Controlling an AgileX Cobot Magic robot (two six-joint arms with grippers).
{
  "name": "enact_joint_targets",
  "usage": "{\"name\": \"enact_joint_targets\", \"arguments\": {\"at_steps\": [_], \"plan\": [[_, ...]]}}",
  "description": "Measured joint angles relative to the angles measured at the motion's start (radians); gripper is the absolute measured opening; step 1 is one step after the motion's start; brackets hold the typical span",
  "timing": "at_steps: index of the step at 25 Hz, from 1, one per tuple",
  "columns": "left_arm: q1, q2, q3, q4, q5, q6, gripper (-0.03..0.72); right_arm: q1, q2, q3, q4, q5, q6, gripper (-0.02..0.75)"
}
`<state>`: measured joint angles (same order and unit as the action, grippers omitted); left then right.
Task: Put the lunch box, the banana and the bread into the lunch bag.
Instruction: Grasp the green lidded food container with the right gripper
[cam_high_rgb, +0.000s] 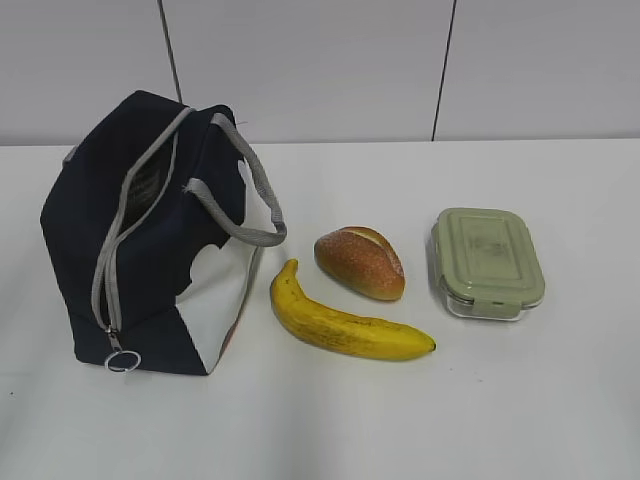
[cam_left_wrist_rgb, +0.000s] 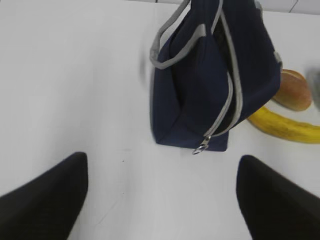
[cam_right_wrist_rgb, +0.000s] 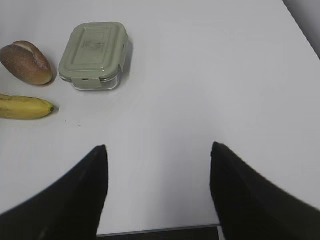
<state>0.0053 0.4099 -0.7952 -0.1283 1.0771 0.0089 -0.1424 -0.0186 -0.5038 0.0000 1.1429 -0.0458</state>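
So the navy lunch bag (cam_high_rgb: 150, 240) sits on the left of the white desk (cam_high_rgb: 520, 400), zipper partly undone; the banana (cam_high_rgb: 345, 325) lies just right of it, the bread roll (cam_high_rgb: 360, 262) right behind the banana, and the green-lidded lunch box (cam_high_rgb: 488, 262) near the roll; left gripper (cam_left_wrist_rgb: 160, 200) and right gripper (cam_right_wrist_rgb: 157, 190) both hover over bare desk, jaws spread wide, holding nothing.

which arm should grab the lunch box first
Right. The lunch box lies just ahead of the open right gripper, while the left gripper faces the lunch bag.
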Motion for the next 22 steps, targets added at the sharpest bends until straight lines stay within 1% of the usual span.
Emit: {"name": "enact_joint_targets", "arguments": {"at_steps": [5, 11, 14, 18, 20, 22], "plan": [[0.000, 0.245, -0.129, -0.115, -0.031, 0.012, 0.591, 0.000, 0.000, 0.000, 0.000, 0.000, 0.000, 0.474], [-0.005, 0.517, -0.287, -0.258, -0.038, 0.095, 0.580, 0.000, 0.000, 0.000, 0.000, 0.000, 0.000, 0.474], [-0.018, 0.639, -0.355, -0.272, -0.040, 0.104, 0.577, 0.000, 0.000, 0.000, 0.000, 0.000, 0.000, 0.474], [-0.045, 0.803, -0.433, -0.274, -0.030, 0.149, 0.571, 0.000, 0.000, 0.000, 0.000, 0.000, 0.000, 0.474], [-0.056, 0.887, -0.473, -0.272, -0.018, 0.166, 0.554, 0.000, 0.000, 0.000, 0.000, 0.000, 0.000, 0.474], [-0.060, 0.959, -0.511, -0.269, -0.009, 0.172, 0.520, 0.000, 0.000, 0.000, 0.000, 0.000, 0.000, 0.474]]}}
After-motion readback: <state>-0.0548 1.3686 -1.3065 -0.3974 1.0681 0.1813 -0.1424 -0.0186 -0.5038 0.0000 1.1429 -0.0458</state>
